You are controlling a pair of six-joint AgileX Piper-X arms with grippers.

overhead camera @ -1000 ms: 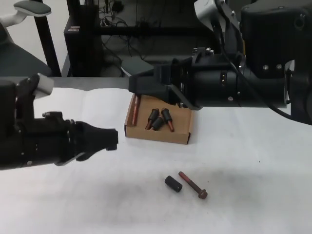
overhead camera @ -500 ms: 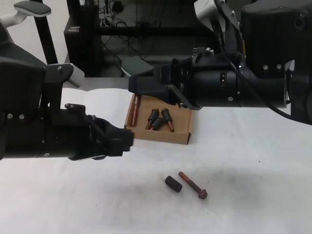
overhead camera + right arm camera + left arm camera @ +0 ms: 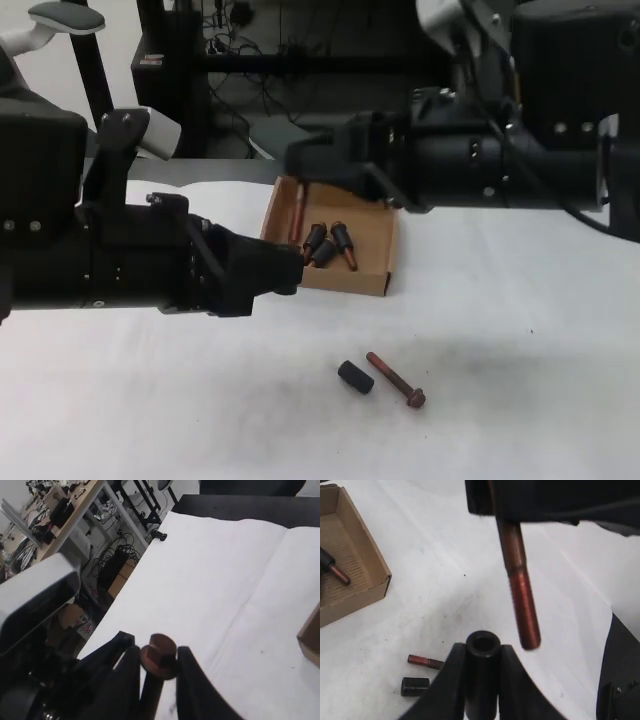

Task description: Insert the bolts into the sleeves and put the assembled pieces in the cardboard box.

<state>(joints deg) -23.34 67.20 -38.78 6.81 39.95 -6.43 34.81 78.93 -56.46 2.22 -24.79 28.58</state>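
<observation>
**Bolt and sleeve held close, not yet joined**

Left pincer (image 3: 482, 652) is clamped on a black sleeve (image 3: 481, 677), one finger on each side. The sleeve's open mouth faces the wrist camera. In the high view this pincer (image 3: 285, 270) sits over the surface (image 3: 520, 400), just in front of the near left corner of the cardboard box (image 3: 345, 278).

The right pincer (image 3: 155, 649) is closed on a copper-coloured bolt (image 3: 159, 656), and the bolt's head shows between the two fingers. From the left wrist camera, the bolt (image 3: 520, 595) hangs out of the right pincer (image 3: 530, 500) with its threaded end pointing down. Its tip is near the sleeve's mouth but beside it, not inside. In the high view the right pincer (image 3: 300, 160) is above the box's far left corner, and the bolt (image 3: 297, 215) hangs down below it.

A few assembled pieces (image 3: 342, 238) lie inside the box, close together towards its middle.

In front of the box, a loose sleeve (image 3: 355, 377) and a loose bolt (image 3: 395, 380) lie just beside each other on the surface. They also show in the left wrist view, the loose sleeve (image 3: 415, 686) next to the loose bolt (image 3: 425, 661), with the box (image 3: 370, 565) nearby.
</observation>
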